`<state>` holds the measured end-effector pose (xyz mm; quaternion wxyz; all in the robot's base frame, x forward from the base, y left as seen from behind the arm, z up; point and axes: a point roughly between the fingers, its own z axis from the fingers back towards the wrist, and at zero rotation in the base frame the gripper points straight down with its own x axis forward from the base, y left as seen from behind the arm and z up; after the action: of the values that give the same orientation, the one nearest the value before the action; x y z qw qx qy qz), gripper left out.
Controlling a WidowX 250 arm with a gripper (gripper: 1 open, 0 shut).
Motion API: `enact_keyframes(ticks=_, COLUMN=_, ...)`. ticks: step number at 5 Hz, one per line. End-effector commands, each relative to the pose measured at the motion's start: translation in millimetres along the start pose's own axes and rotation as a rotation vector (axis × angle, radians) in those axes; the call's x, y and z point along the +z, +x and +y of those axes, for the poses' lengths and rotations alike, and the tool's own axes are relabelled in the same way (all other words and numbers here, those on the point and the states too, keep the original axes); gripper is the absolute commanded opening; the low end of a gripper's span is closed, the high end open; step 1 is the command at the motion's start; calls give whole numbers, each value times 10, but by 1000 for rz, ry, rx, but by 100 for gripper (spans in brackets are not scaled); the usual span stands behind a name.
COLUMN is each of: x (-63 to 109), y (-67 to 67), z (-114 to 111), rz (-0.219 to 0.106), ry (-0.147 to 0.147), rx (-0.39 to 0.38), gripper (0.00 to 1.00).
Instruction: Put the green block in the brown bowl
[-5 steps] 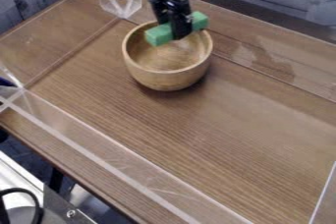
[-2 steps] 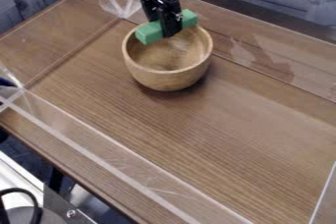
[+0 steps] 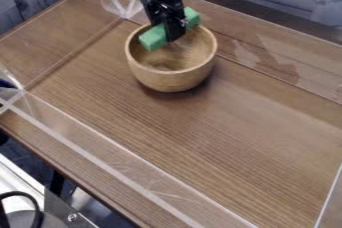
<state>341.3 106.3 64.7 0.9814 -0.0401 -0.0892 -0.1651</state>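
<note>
The brown bowl (image 3: 171, 63) is a round, thick-walled wooden bowl standing on the tabletop, left of centre toward the back. The green block (image 3: 168, 32) hangs tilted over the bowl's far rim, its lower end dipping toward the inside. My black gripper (image 3: 170, 20) comes down from the top of the view and is shut on the block's middle, so part of the block is covered by the fingers. The bowl's inside looks empty below the block.
The wooden table (image 3: 201, 132) is ringed by low clear plastic walls (image 3: 80, 142). A clear plastic corner piece (image 3: 123, 4) stands behind the bowl. The table's front edge drops off at the lower left.
The gripper with the block shifted slightly left and the block has tipped, its lower end now dipping lower toward the bowl's inside. The bowl has not moved.
</note>
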Motion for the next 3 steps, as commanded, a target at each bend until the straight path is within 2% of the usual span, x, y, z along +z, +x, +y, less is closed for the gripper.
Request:
enact_keyframes(ticks=1, x=4, y=7, z=2, rz=-16, ry=40, rx=4, gripper=0)
enact_keyframes(ticks=2, x=-79, y=-44, z=-37, rz=-7, ry=46, rx=19, gripper=0)
enact_keyframes(ticks=3, x=-8, y=37, z=-28, rz=-22, ry=35, rx=6, gripper=0)
